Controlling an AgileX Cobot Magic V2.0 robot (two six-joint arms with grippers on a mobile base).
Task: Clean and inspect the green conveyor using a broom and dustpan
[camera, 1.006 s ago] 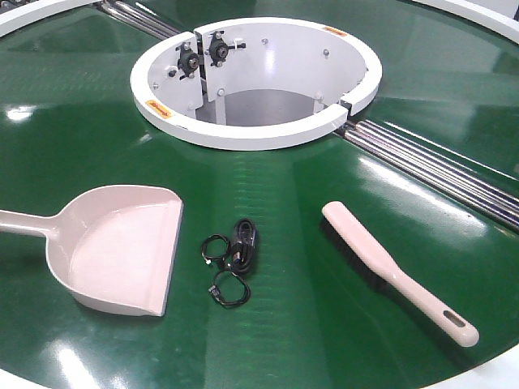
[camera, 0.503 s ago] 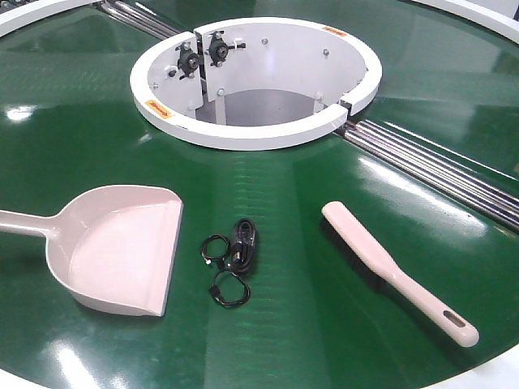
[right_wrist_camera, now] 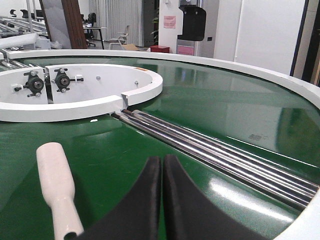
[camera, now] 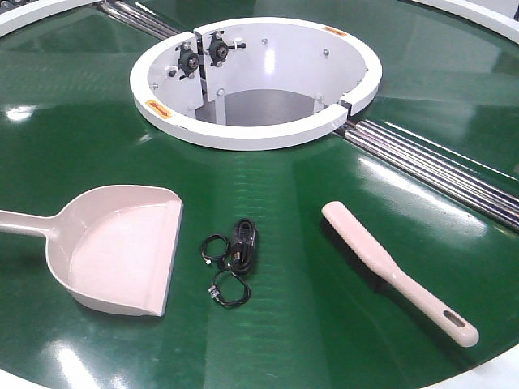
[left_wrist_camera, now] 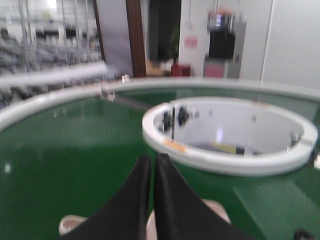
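Nothing on the belt has shifted over the past second: the dustpan (camera: 122,251), the coiled black cable (camera: 235,255) and the broom (camera: 381,267) lie where they lay, all flat on the green conveyor (camera: 308,203).

From the left wrist camera, the left pincer (left_wrist_camera: 152,159) reads as narrow, its two black fingers drawn together at the tips with nothing between them, though that view is blurred. Pale pink plastic of the dustpan (left_wrist_camera: 216,209) shows directly beneath and behind those fingers.

The right pincer (right_wrist_camera: 161,160) is likewise pressed to a thin slit and empty. The broom (right_wrist_camera: 55,185) lies just to its left on the belt, apart from the fingers, handle end nearest and paddle pointing away.

Ahead and to the right of the right pincer, the metal rollers (right_wrist_camera: 215,150) run slantwise across the belt. Further ahead and to its left stands the white hub (right_wrist_camera: 90,102). The same hub (left_wrist_camera: 225,157) sits ahead of the left pincer, slightly right.

Beyond both, the white outer rim (right_wrist_camera: 240,67) curves round the belt's far edge.
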